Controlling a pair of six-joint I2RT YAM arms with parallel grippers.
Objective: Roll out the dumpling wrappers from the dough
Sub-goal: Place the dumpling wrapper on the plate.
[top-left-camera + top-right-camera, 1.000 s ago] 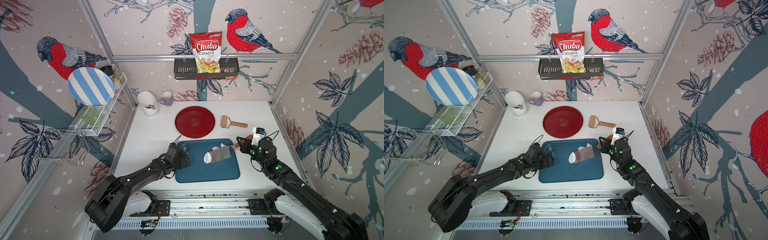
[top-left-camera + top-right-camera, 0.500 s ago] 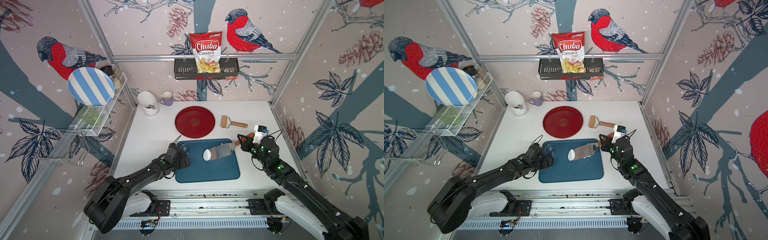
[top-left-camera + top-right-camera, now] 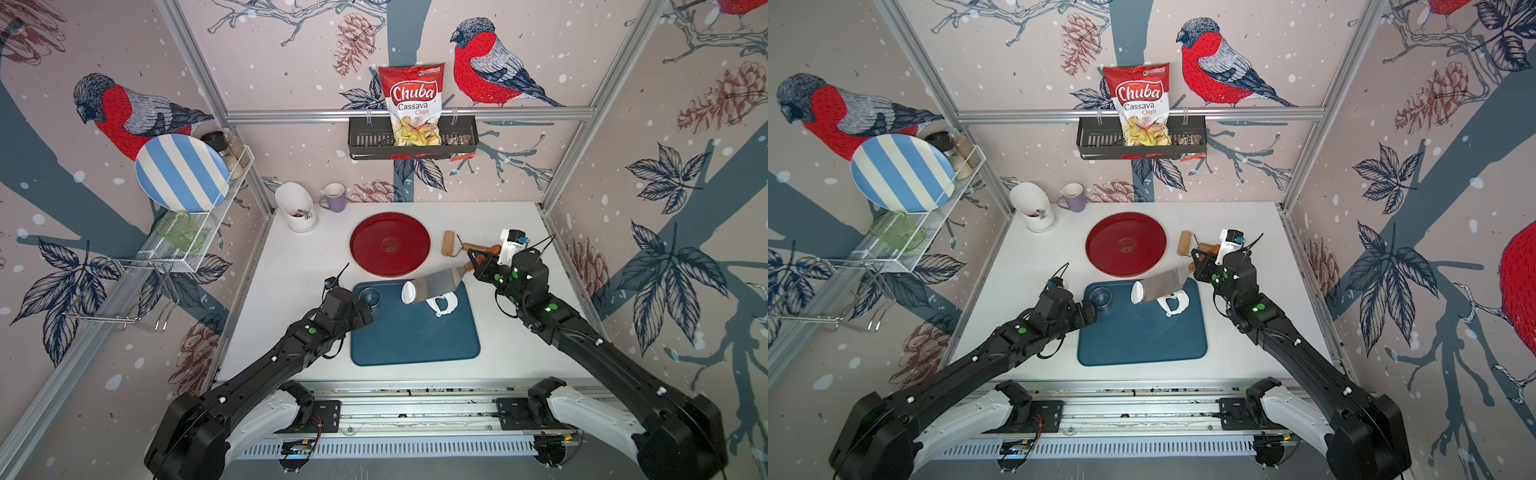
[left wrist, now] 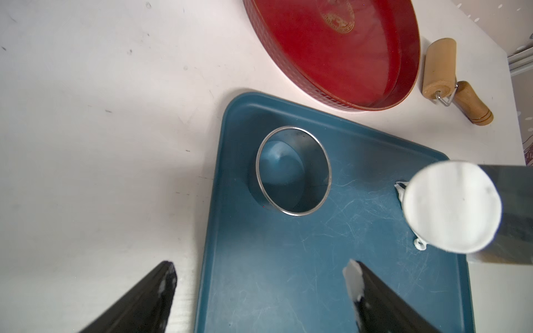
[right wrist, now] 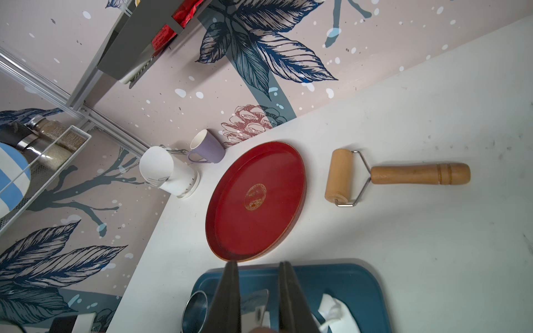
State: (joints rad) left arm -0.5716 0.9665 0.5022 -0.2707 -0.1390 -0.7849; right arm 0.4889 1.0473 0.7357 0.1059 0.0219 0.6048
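Illumination: bright, diffuse, from above in both top views; the white worktop (image 3: 299, 291) is nearly washed out.
Shadows: soft-edged, beside the red tray (image 3: 390, 244) and along the blue tray (image 4: 288, 274) rim.
Glare: pale sheen on the spatula (image 3: 436, 284) blade and ring cutter (image 4: 292, 178) rim.
Distortion: wide-angle stretch enlarges the arm elbows near the lower corners of both top views.
Focus: left end effector (image 4: 259, 265) and right end effector (image 5: 258, 263) are soft at the lower edge of their wrist views.
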